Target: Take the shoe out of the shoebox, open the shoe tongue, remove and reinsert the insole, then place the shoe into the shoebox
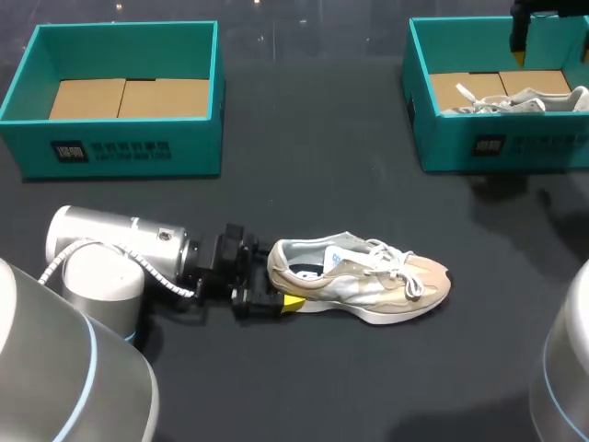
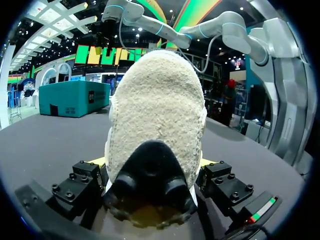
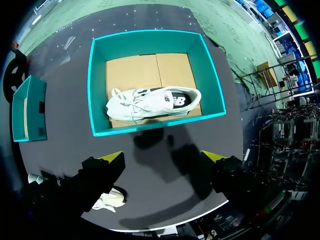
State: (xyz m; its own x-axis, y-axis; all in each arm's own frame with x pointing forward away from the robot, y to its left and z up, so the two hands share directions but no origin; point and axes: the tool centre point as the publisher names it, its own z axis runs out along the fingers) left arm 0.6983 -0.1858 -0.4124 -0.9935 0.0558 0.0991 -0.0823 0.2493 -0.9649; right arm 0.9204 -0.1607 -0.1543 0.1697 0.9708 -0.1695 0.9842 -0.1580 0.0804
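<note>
A beige shoe (image 1: 368, 281) with white laces lies on its sole on the dark table, toe to the right. My left gripper (image 1: 276, 278) lies low at its heel. In the left wrist view the fuzzy heel (image 2: 155, 115) fills the space between the wide-set fingers (image 2: 85, 182) of the left gripper (image 2: 152, 161), which is open. My right gripper (image 1: 523, 39) hangs high over the right teal shoebox (image 1: 442, 138). It is open (image 3: 162, 157) with nothing in it. A second, white shoe (image 3: 150, 102) lies in that box (image 3: 97, 90).
An empty teal shoebox (image 1: 120, 138) with a cardboard floor stands at the back left. The table's front edge (image 3: 165, 222) shows in the right wrist view, with the beige shoe (image 3: 111, 200) near it.
</note>
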